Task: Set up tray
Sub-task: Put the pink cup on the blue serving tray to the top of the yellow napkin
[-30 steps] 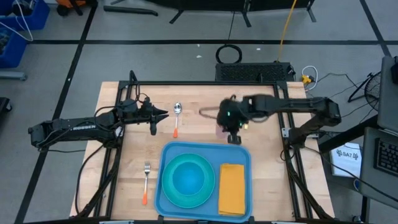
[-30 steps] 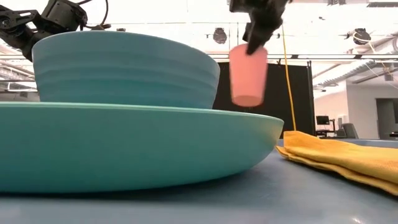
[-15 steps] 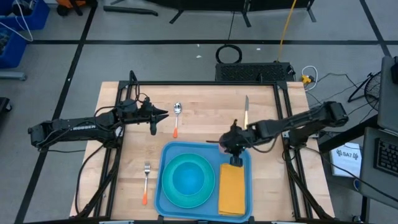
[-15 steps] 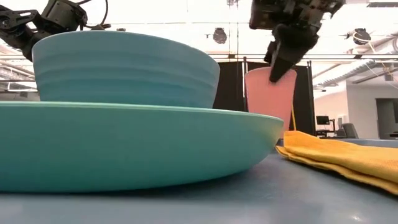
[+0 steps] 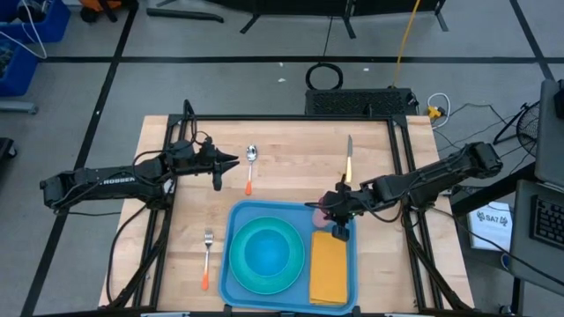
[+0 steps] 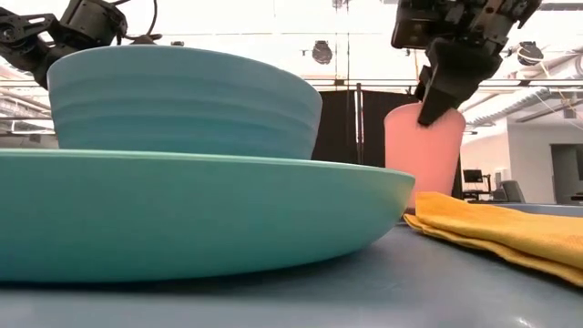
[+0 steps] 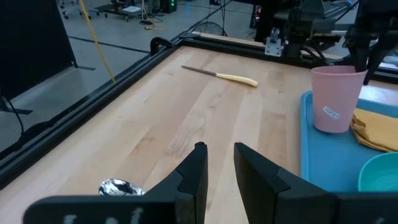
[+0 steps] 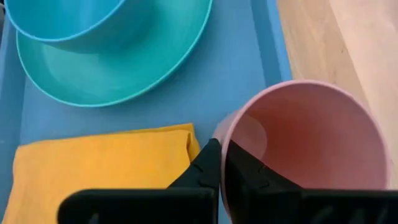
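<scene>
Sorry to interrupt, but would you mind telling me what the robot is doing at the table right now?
It is setting up a blue tray. The right gripper, jaws shut on the rim of a pink cup, has the cup upright at the tray's far corner beside the yellow napkin. A turquoise bowl already sits on a plate in the tray. The left gripper waits above the bare table near a spoon; a fork and a knife lie outside the tray.

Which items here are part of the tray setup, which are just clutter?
In play: tray, plate, bowl, napkin, pink cup pinched at its rim by the right end effector, fork, spoon, knife.
Lying about: cable coil, yellow cord.
</scene>
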`<state>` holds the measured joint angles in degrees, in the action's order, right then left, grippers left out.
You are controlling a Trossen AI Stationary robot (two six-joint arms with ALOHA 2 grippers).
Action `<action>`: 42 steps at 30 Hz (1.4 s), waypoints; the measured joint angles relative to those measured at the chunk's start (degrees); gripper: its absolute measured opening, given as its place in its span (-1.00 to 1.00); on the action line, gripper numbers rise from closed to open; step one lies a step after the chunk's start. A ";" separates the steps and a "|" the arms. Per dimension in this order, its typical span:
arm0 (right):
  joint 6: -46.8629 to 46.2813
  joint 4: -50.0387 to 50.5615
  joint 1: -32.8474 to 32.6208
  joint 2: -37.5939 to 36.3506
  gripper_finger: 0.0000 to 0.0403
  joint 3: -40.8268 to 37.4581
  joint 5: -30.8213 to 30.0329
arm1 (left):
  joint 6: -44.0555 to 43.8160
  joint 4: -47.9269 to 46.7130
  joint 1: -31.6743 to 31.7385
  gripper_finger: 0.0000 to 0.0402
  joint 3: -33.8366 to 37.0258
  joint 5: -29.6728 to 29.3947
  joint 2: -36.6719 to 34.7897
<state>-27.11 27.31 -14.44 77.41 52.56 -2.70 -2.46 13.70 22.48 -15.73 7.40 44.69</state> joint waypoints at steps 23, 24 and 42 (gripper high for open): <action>3.73 7.27 1.45 2.14 -1.00 0.04 0.13 | 0.24 0.48 0.01 -0.60 0.00 -0.02 -0.02; 3.15 8.18 1.44 2.14 -1.00 0.04 0.71 | 0.22 0.49 0.00 -0.60 0.00 0.00 -0.02; 4.02 2.06 1.25 2.14 -1.00 -0.02 5.71 | 0.26 1.26 0.01 -0.60 0.01 0.00 -0.02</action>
<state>-23.09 29.37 -13.19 79.55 52.53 3.01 -2.20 14.96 22.49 -15.71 7.40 44.66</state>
